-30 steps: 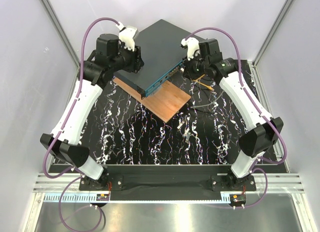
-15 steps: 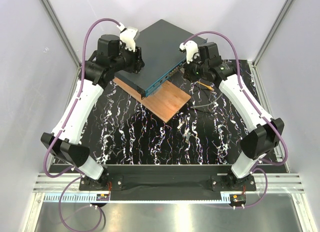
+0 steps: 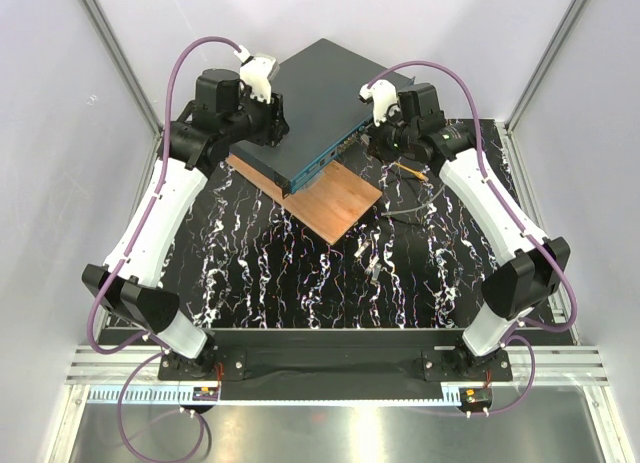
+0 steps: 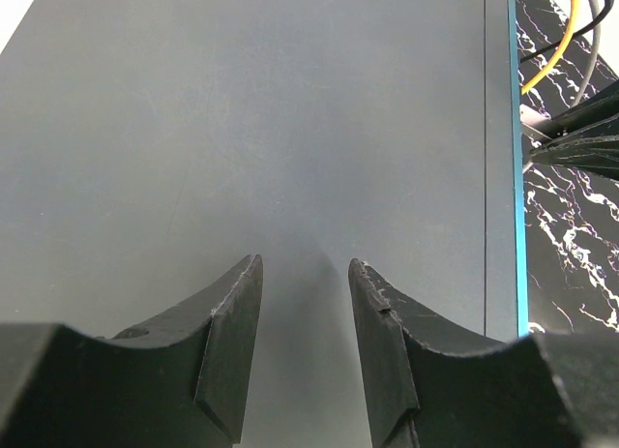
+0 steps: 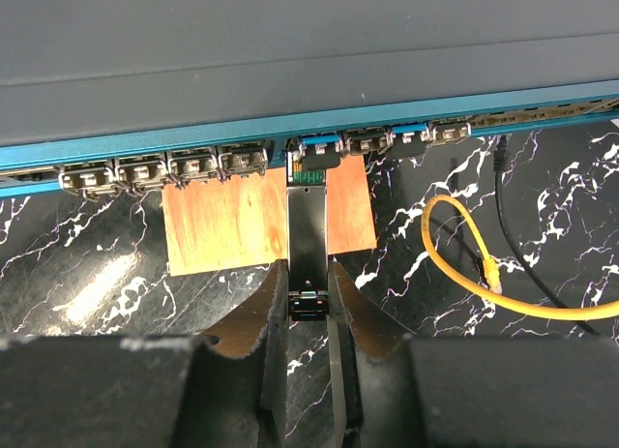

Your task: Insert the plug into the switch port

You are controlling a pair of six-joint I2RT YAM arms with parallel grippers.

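Plug: the plug (image 5: 308,225) shows as a slim dark bar with a small green patch at its nose. It hangs over the wooden board (image 5: 222,221), nose at the teal front face of the switch (image 5: 290,51), by a blue tab (image 5: 319,138). Whether it has entered a socket I cannot tell.
Switch: it lies cornerwise over the far middle of the tabletop (image 3: 300,273), raised well above the board.
Right gripper: the right gripper (image 5: 308,271) is pinched narrow on the plug's rear end.
Left gripper: the left gripper (image 4: 305,264) stands half apart over the switch's top with nothing between its fingers.
Handling: the plug is probably light, stiff and smooth-sided (a skewed push could jam it). The rear hold on its flat sides looks right and leaves the nose free.
Writing: none is legible, and the green patch is too small to read.
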